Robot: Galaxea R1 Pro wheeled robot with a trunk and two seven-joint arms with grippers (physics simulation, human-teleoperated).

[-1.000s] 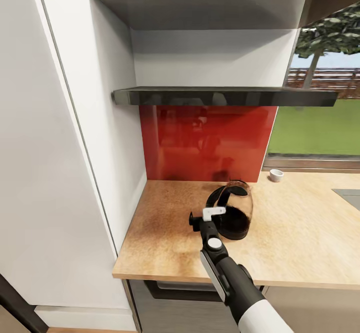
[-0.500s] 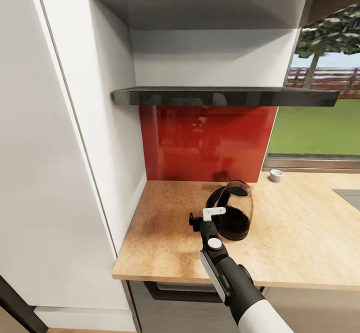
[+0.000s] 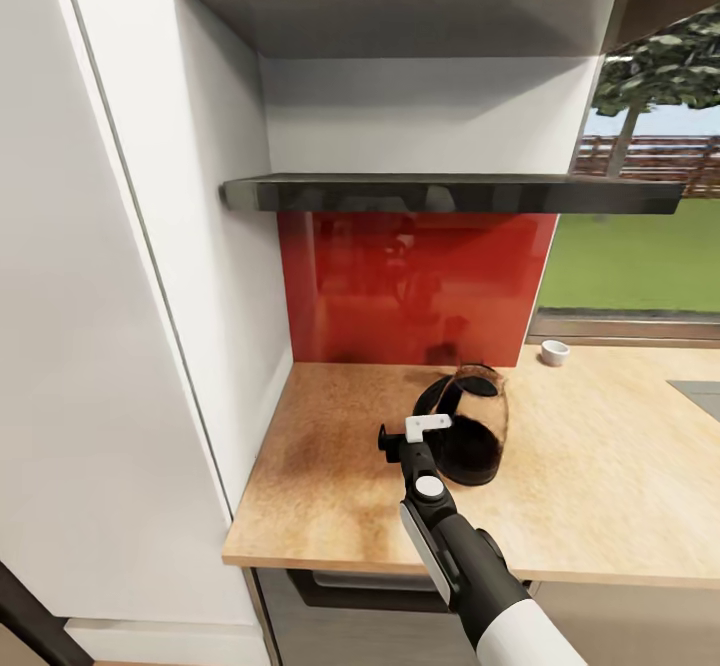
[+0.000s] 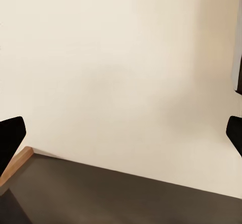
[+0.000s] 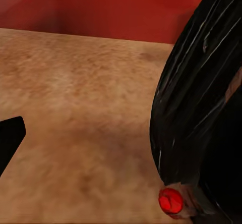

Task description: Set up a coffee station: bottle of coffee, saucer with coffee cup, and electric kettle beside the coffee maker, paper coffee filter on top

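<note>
mostly, the right end effector (image 3: 412, 434) sits spread beside the glossy rounded glass electric kettle (image 3: 477, 426) on grainy kitchen countertop (image 3: 330, 486).

red backsplash (image 3: 415, 286), grassy window view (image 3: 630, 256)

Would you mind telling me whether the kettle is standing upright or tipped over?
Upright. The kettle stands on its black base on the countertop, its glass body rising to the top, beside the right gripper.

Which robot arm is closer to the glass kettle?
The right. Its tool is right beside the electric kettle on the kitchen countertop. The left tool faces a pale wall and dark floor, with no kettle near.
</note>
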